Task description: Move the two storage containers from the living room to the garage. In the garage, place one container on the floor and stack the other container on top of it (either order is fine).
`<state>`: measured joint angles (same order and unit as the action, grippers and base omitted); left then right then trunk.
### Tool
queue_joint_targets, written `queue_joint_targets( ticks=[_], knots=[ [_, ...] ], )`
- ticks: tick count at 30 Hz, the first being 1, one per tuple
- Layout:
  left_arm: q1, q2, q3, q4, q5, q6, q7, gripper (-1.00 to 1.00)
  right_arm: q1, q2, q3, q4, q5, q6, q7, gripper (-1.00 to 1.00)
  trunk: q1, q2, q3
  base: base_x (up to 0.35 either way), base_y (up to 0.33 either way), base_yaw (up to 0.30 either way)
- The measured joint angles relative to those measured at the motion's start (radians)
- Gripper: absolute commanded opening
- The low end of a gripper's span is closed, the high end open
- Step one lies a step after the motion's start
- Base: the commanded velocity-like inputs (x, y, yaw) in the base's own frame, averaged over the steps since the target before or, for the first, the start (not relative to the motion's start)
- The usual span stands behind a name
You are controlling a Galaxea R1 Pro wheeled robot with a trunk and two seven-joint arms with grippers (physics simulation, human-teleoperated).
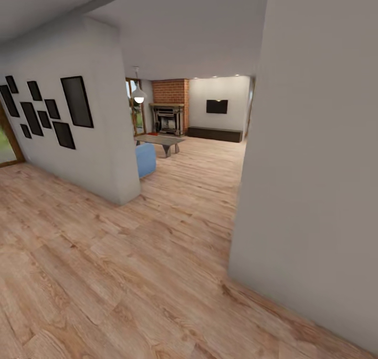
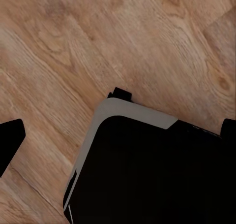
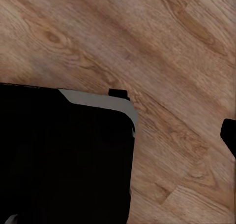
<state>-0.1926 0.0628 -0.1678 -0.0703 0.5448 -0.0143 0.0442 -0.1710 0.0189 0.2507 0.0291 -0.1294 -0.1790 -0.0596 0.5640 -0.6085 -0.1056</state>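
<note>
Left wall: we see a white partition hung with dark picture frames.
Living room: beyond the opening we see the brick fireplace, a low table and a blue seat.
Storage containers: a small red-orange patch near the fireplace may be one, but it is too small for us to tell.
Floor: light wood planks lie under us; this is not the garage.
Base: the wrist views look down on our dark base.
Pincers: a dark fingertip sits at each wrist view's edge; we cannot tell whether the fingers are apart or together.
Progress: we judge nothing moved yet; both pickups, the haul and the stacking remain.
</note>
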Motion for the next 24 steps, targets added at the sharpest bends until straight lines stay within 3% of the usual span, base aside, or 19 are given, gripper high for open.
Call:
queue_joint_targets(
  ticks=[24],
  knots=[
    [0.0, 0.0, 0.0, 0.0, 0.001, -0.001, 0.0, 1.0, 0.0, -0.001, 0.0, 0.0, 0.006, -0.001, 0.0, 1.0, 0.0, 0.0, 0.0, 0.324, 0.0, 0.275]
  ],
)
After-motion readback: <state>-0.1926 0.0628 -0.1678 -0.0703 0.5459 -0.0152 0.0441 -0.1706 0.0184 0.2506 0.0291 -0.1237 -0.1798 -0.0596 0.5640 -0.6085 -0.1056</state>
